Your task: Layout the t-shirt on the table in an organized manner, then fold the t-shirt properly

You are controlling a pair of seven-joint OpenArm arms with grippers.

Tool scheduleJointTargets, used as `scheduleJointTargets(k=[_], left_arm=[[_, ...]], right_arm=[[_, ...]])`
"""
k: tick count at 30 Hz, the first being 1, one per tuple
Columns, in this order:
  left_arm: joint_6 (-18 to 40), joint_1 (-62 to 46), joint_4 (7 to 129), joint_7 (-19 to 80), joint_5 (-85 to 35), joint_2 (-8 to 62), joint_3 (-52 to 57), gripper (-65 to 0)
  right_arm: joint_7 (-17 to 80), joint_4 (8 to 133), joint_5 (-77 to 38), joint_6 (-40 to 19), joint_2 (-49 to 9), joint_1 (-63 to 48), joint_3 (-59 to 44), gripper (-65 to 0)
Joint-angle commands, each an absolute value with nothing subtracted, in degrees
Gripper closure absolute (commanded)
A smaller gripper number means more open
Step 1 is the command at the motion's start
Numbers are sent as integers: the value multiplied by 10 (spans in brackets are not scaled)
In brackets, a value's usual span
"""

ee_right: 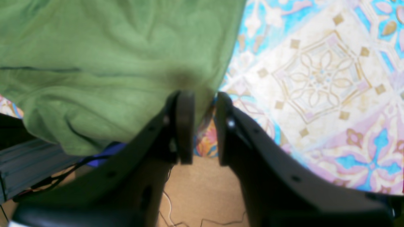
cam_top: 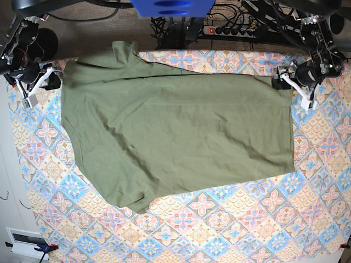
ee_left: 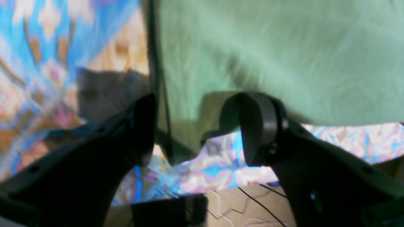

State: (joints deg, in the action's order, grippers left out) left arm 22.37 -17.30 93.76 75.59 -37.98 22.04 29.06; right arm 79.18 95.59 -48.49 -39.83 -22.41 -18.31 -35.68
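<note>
The olive-green t-shirt (cam_top: 175, 126) lies spread flat across the far half of the table (cam_top: 219, 230), hem toward the base view's right. My left gripper (cam_top: 286, 76) sits at the shirt's far right corner. In the left wrist view the left gripper (ee_left: 199, 126) is partly open, with the shirt (ee_left: 268, 47) edge hanging between the jaws, over the table (ee_left: 47, 47). My right gripper (cam_top: 46, 79) sits at the far left shoulder. In the right wrist view the right gripper (ee_right: 204, 104) has a narrow gap, with the shirt (ee_right: 110, 63) edge just past its tips, by the table (ee_right: 322, 75).
A power strip and cables (cam_top: 230, 27) lie behind the table's far edge. A blue part (cam_top: 173, 6) hangs at top centre. Bare floor with loose wires (ee_left: 246, 201) shows below the table edge. A dark rail (ee_right: 28, 170) runs beside the right gripper.
</note>
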Motion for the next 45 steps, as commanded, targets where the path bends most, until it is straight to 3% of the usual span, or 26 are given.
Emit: scheduleJointTargets(k=[1,4,9,12,19,24,28,35,42,45], left_arm=[[223,-174,947,753,-374,231,296,-401],[224,-175,947,753,-367,234,260,-372],[227,-189,960,755,-371,252,219,-119],[227,-216,1002,758,-371,264,215,0],[228,-239,1069,797,-378,276,230,0],[228,-243,1068,800,-487,274,314,0],[228,-242,1068,800,-567,272,366,0],[227,-242,1068,800,-590,269,378,0],[227,-242,1068,800,-588,251,378,0],[227,-242,1068,800,-588,247,378,0]], right_arm=[[785,966,-495,-400,-236,-182,-362,-121],[785,966,-495,-400,-236,-182,-363,-121],[785,966,-495,-400,-235,-182,-363,-121],[785,966,-495,-400,-235,-182,-363,-121],[785,966,-495,-400,-235,-183,-362,-123],[785,966,-494,-400,-235,-199,-360,-131],[785,966,-475,-400,-235,-208,-359,-175],[785,960,-442,-400,-221,-209,-338,-191],[784,965,-442,-400,-219,-211,-287,-338],[784,961,-442,-400,-219,-211,-284,-349]])
